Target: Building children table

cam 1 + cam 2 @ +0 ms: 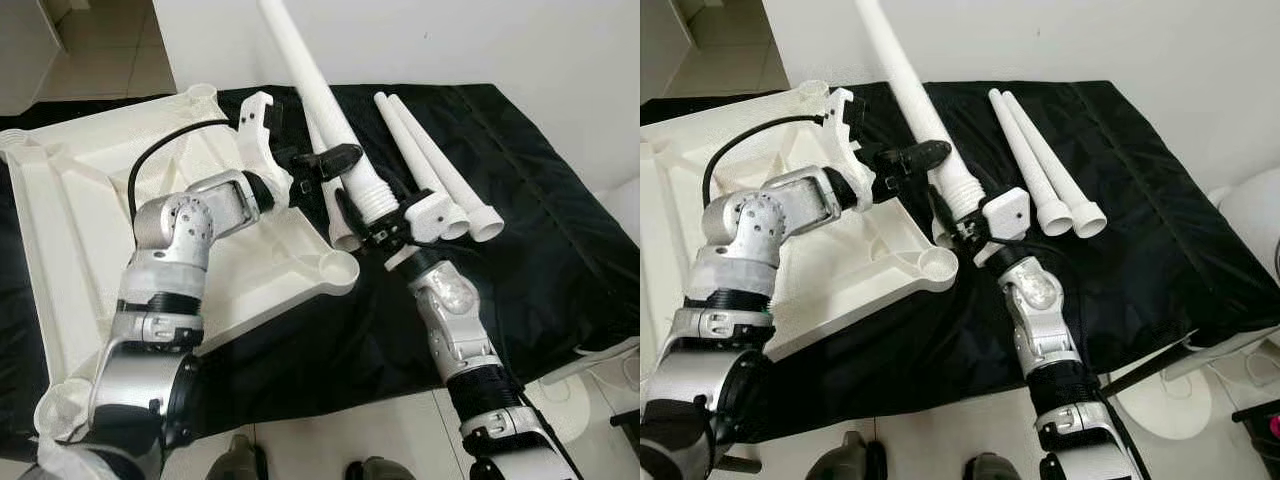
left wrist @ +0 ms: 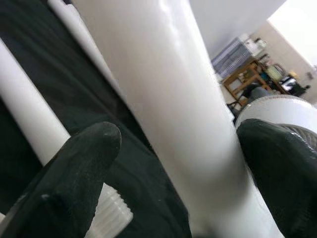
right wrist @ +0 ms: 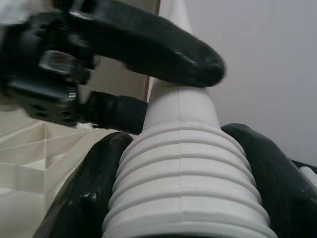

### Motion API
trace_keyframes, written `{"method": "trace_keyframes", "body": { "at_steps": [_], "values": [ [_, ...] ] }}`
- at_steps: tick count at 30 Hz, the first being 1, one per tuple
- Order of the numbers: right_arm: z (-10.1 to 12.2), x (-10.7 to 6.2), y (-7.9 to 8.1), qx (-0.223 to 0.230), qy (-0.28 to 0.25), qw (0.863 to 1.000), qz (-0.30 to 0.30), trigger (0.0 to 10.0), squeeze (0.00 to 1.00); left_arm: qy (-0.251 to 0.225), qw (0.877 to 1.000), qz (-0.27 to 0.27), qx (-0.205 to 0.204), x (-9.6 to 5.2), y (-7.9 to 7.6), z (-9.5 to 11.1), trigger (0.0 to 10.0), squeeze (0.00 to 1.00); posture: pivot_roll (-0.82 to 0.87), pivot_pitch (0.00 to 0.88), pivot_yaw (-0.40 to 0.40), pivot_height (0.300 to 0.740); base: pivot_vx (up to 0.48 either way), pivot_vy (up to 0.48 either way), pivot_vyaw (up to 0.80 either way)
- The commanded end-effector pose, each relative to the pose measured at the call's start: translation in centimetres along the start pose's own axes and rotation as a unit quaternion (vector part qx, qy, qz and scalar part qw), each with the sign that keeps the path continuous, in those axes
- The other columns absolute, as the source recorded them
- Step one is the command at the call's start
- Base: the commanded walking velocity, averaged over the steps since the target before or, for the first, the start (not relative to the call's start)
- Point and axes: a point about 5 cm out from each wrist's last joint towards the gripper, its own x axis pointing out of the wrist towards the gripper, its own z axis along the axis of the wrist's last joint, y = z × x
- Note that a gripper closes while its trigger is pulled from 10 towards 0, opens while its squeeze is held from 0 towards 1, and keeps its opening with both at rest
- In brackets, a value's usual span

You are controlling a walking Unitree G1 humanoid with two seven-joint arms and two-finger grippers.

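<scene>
The white table top (image 1: pixel 70 200) lies upside down on a black cloth, with a round corner socket (image 1: pixel 340 270) nearest the grippers. A long white table leg (image 1: pixel 320 90) is held up at a slant above it. My right gripper (image 1: pixel 380 222) is shut on the leg's ribbed threaded end (image 3: pixel 188 183), with fingers (image 3: pixel 89 198) on both sides. My left gripper (image 1: pixel 338 160) is open around the smooth shaft just above; its fingers (image 2: pixel 277 163) straddle the leg (image 2: pixel 163 124). Two more legs (image 1: pixel 440 170) lie side by side to the right. Another leg (image 1: pixel 343 235) lies under the held one.
The black cloth (image 1: pixel 540 230) covers a raised table out to the right and ends near my feet (image 1: pixel 240 460), where pale tiles begin. A white wall runs behind. A white rounded object (image 1: pixel 1250 220) and cables sit at the far right.
</scene>
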Motion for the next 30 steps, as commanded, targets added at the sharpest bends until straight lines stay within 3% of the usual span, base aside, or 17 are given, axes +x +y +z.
{"method": "trace_keyframes", "body": {
  "at_steps": [1,13,15,22,23,25,26,30],
  "values": [
    [0.7,0.3,0.3,-0.013,-0.020,1.000,0.012,10.0,0.00,0.000,1.000,0.019,-0.002,0.2,0.5,0.2,10.0,0.00,-0.10,0.059,0.041,0.740,0.000,0.000,0.00],
    [0.1,-1.0,1.7,-0.015,-0.008,0.999,0.027,10.0,0.00,-0.038,0.997,0.064,-0.028,0.8,2.1,4.1,10.0,0.00,-0.11,0.066,0.047,0.740,0.000,0.000,0.00],
    [-0.2,-1.9,2.5,-0.011,0.000,0.999,0.034,10.0,0.00,-0.056,0.995,0.083,-0.023,0.6,2.5,6.3,10.0,0.00,-0.11,0.073,0.047,0.740,0.000,0.000,0.00],
    [-0.2,-2.1,2.7,-0.011,0.002,0.999,0.036,10.0,0.00,-0.075,0.993,0.085,-0.027,0.5,2.4,7.5,10.0,0.00,-0.11,0.079,0.051,0.740,0.000,0.000,0.00],
    [-0.2,-2.2,2.7,-0.012,0.004,0.999,0.038,10.0,0.00,-0.083,0.992,0.086,-0.034,0.6,2.4,7.7,4.8,0.00,-0.11,0.081,0.053,0.740,0.000,0.000,0.00],
    [-0.3,-2.2,2.7,-0.014,0.005,0.999,0.039,10.0,0.00,-0.087,0.992,0.087,-0.038,0.7,2.4,7.8,4.8,0.00,-0.11,0.081,0.053,0.740,0.000,0.000,0.00],
    [-0.3,-2.2,2.6,-0.014,0.005,0.999,0.038,10.0,0.00,-0.085,0.992,0.081,-0.041,0.9,2.3,7.6,0.0,0.00,-0.11,0.084,0.051,0.740,0.000,0.000,0.00],
    [-0.2,-2.2,2.4,-0.015,0.005,0.999,0.037,10.0,0.00,-0.082,0.993,0.075,-0.049,1.1,2.3,7.4,0.0,0.00,-0.11,0.084,0.049,0.740,0.000,0.000,0.00]
  ]
}}
